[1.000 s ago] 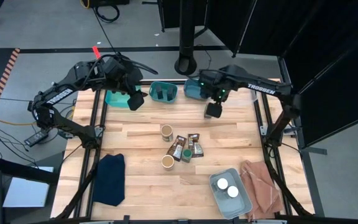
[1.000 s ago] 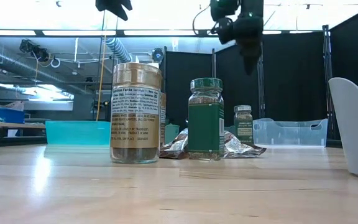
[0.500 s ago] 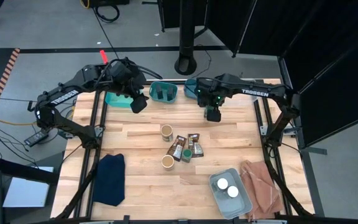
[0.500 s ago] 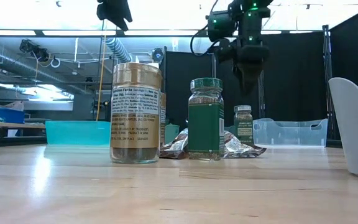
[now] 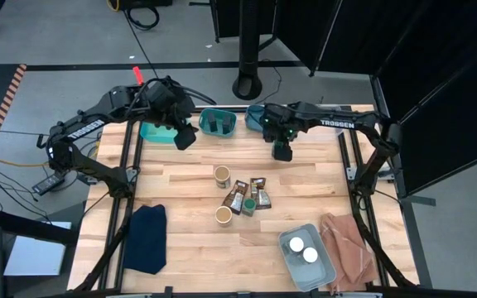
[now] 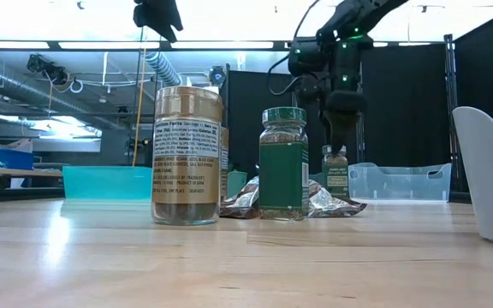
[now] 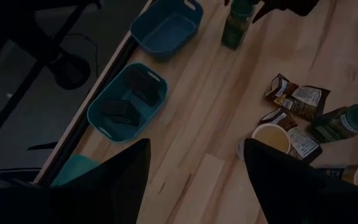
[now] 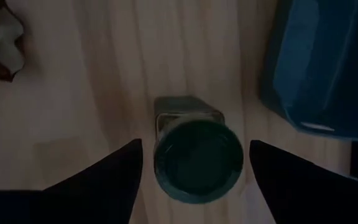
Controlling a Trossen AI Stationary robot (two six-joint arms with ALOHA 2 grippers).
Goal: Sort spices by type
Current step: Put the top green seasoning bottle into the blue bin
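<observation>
From above, the right gripper (image 5: 282, 151) hangs over the far side of the wooden table (image 5: 180, 240), near a teal bin (image 5: 257, 118). The left gripper (image 5: 184, 136) waits by another teal bin (image 5: 217, 122) that holds black jars. In the middle sit two tan-topped jars (image 5: 222, 175), some brown packets (image 5: 259, 191) and a green-lidded jar (image 5: 248, 207). Two white-lidded jars (image 5: 304, 250) lie in a pale bin (image 5: 328, 269). From the table top, the right gripper points down just above a small green-lidded jar (image 6: 335, 170) far back. The left wrist camera shows its own fingers (image 7: 120, 180) spread wide, holding nothing. The right wrist camera looks straight down on the small jar's dark lid (image 8: 197, 158), with both fingers (image 8: 104, 174) spread on either side, not touching yet. I think this jar is hard glass, smooth and a bit slippery. It could tip, so squeeze it around the lid or just below.
</observation>
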